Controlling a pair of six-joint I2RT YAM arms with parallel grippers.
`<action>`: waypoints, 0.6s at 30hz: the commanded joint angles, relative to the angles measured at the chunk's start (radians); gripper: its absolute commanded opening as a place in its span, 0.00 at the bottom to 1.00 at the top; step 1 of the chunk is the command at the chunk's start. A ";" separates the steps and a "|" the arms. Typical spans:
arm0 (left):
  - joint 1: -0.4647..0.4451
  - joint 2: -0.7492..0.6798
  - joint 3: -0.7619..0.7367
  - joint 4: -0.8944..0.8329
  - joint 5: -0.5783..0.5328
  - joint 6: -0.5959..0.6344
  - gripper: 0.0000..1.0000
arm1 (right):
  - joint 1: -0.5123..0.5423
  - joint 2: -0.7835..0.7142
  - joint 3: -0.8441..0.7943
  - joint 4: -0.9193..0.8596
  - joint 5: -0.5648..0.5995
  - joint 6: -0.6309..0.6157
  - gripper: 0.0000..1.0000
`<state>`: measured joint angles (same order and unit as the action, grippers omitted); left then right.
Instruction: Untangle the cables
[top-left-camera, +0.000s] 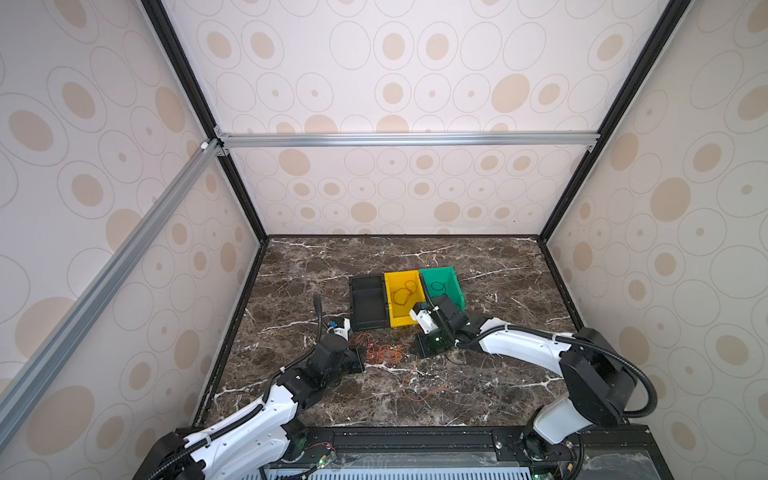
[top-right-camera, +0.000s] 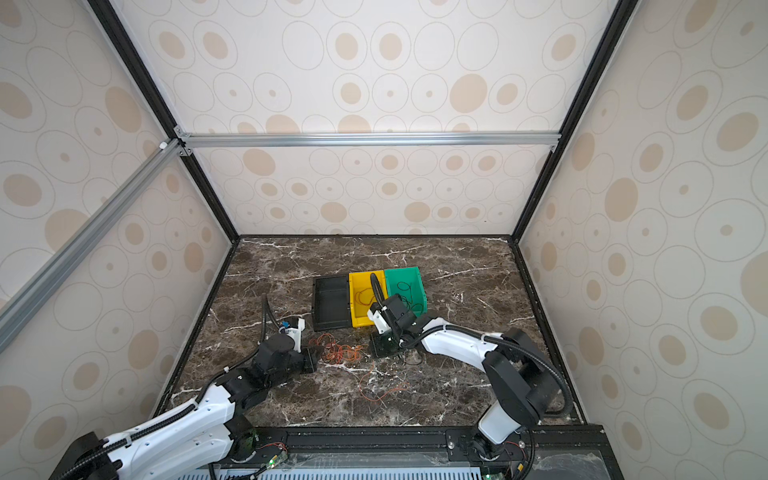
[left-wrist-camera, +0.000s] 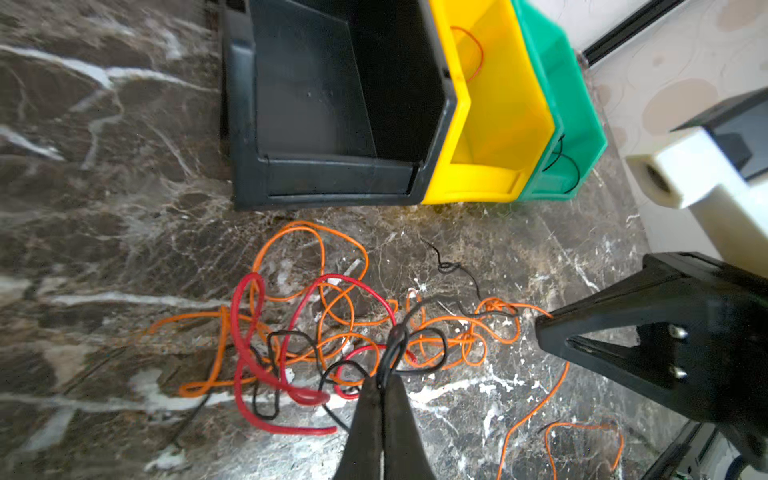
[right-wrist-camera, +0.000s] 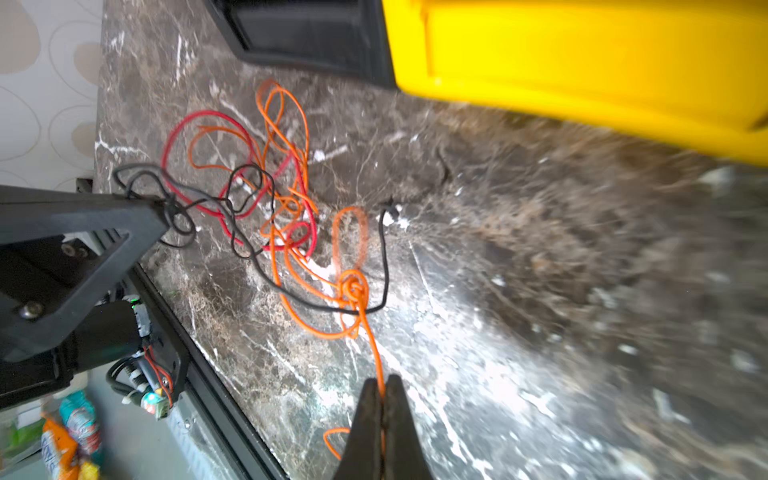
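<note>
A tangle of orange, red and black cables (top-left-camera: 380, 352) (top-right-camera: 340, 353) lies on the marble table in front of three bins. In the left wrist view my left gripper (left-wrist-camera: 384, 376) is shut on a black cable (left-wrist-camera: 397, 336) at the tangle's near edge; red loops (left-wrist-camera: 299, 431) and orange loops (left-wrist-camera: 307, 226) spread beyond it. On the tangle's opposite side my right gripper (right-wrist-camera: 381, 384) is shut on an orange cable (right-wrist-camera: 370, 332) that runs from a small knot (right-wrist-camera: 353, 286). In both top views the two grippers (top-left-camera: 362, 359) (top-left-camera: 417, 348) flank the tangle.
A black bin (top-left-camera: 353, 299), a yellow bin (top-left-camera: 401, 274) holding an orange cable and a green bin (top-left-camera: 455, 286) holding a black cable stand side by side behind the tangle. A separate orange cable (top-left-camera: 424, 388) lies loose nearer the table's front edge. Walls enclose three sides.
</note>
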<state>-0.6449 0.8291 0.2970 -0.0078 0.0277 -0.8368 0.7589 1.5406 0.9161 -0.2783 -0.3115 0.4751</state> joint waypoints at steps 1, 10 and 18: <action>0.033 -0.032 -0.015 -0.071 -0.026 -0.029 0.00 | 0.003 -0.056 0.029 -0.114 0.149 -0.048 0.00; 0.123 -0.086 -0.035 -0.198 -0.081 -0.093 0.00 | -0.049 -0.148 0.045 -0.232 0.291 -0.049 0.00; 0.173 -0.162 -0.043 -0.302 -0.140 -0.148 0.00 | -0.078 -0.171 0.065 -0.329 0.416 -0.055 0.00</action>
<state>-0.4889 0.6933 0.2607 -0.2405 -0.0597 -0.9390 0.6876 1.3911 0.9478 -0.5293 0.0238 0.4320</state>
